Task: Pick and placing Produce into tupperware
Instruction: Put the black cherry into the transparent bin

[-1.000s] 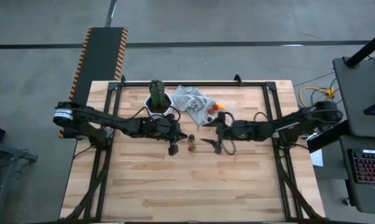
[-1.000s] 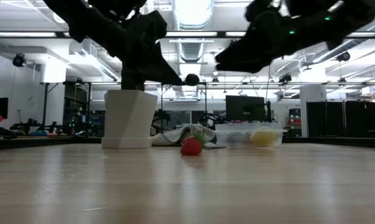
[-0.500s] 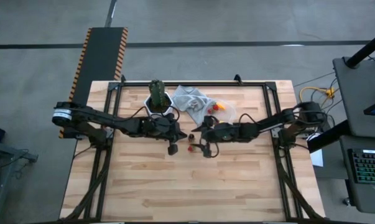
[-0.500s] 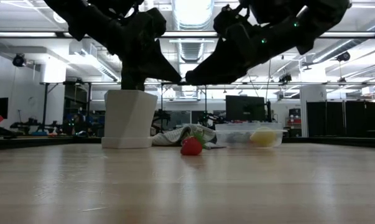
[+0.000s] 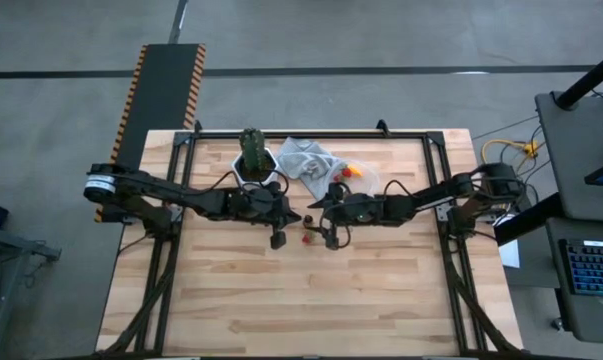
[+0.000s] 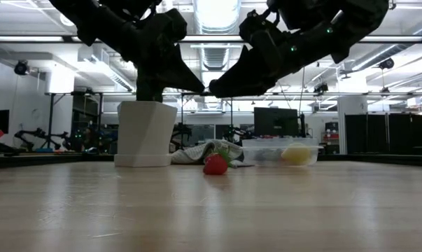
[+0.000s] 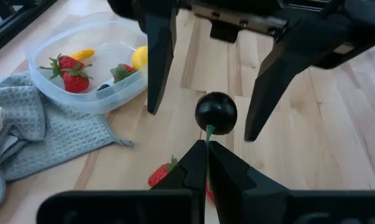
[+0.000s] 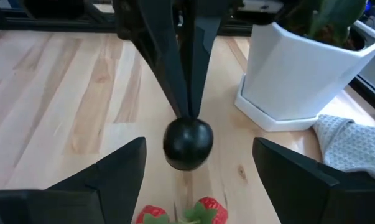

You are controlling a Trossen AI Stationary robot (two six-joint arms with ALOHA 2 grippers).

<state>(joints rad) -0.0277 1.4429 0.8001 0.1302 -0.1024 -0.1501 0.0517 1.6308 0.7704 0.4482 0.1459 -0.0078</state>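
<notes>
My left gripper point(image 7: 207, 144) is shut on a dark round piece of produce point(image 7: 216, 112), held in the air over the table's middle point(image 5: 306, 216). My right gripper point(image 8: 199, 142) is open; its fingers point(image 7: 159, 62) stand on either side of the dark piece without touching it. Below it, two strawberries point(image 8: 206, 211) lie on the wood. The round clear tupperware point(image 7: 87, 62) stands to the far right of them, with strawberries, a lemon and an orange piece inside. My left gripper pinches the dark piece's thin green stem point(image 7: 208, 130) between its two fingertips, at their very ends. The fingers slant down toward the table's right. The round piece sticks out just past the tips, lifted clear above the strawberries.
A white hexagonal pot point(image 8: 305, 68) with a green cactus point(image 5: 251, 145) stands at the far side, left of the grippers. A grey cloth point(image 7: 38, 137) lies crumpled beside the tupperware, its edge touching it. Bare wood spreads over the near half of the table point(image 5: 311, 300).
My right gripper has moved toward the table's left and a little down, up to the left gripper. Its open fingers now stand around the dark piece, which has stayed still in the air.
</notes>
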